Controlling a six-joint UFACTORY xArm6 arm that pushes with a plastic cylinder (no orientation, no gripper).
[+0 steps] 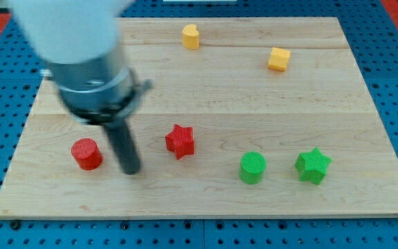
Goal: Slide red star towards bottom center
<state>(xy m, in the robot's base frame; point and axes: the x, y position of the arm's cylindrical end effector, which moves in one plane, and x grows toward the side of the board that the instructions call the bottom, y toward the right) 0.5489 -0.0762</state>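
Note:
The red star (179, 141) lies on the wooden board, left of centre and in the lower half. My tip (130, 170) rests on the board to the star's left and slightly lower, about a block's width away, not touching it. A red cylinder (86, 153) stands just left of my tip. The rod rises from the tip to the arm's large grey body at the view's top left.
A green cylinder (252, 167) and a green star (313, 165) sit at the lower right. A yellow heart-like block (191, 36) is at the top centre and a yellow cube (278, 59) at the upper right. The board's (206, 207) bottom edge is near.

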